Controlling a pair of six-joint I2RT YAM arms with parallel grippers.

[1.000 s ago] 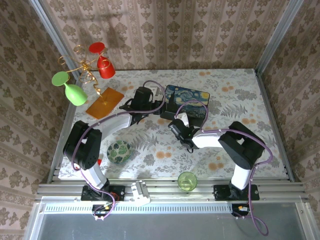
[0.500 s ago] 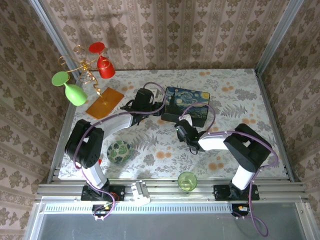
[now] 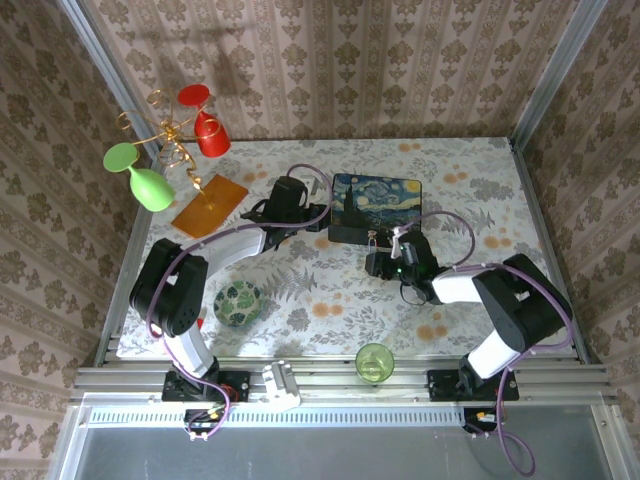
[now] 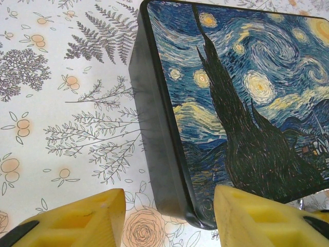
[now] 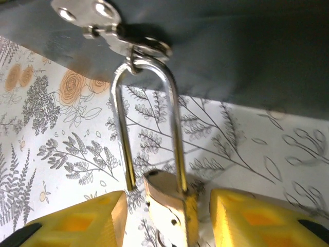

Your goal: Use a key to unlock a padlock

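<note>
The small brass padlock (image 5: pixel 172 208) hangs by its thin silver shackle (image 5: pixel 175 118) from a metal ring (image 5: pixel 131 43) on the front of the starry-night box (image 3: pixel 378 200). One shackle leg stands beside the body, out of its hole. My right gripper (image 5: pixel 167 218) is open, a yellow fingertip (image 5: pixel 77 224) on either side of the padlock body with gaps showing. From above, the right gripper (image 3: pixel 383 255) sits just in front of the box. My left gripper (image 4: pixel 169 216) is open just left of the box (image 4: pixel 241 103). The key is hidden.
A green cup (image 3: pixel 374 361) stands at the front edge, with a patterned bowl (image 3: pixel 238 302) at the front left. At the back left a wire stand (image 3: pixel 172 140) holds red and green glasses over an orange base (image 3: pixel 210 207). Patterned walls enclose the table.
My right arm has swung right and at the box's front; its jaws narrowed a little. The left arm has barely moved.
</note>
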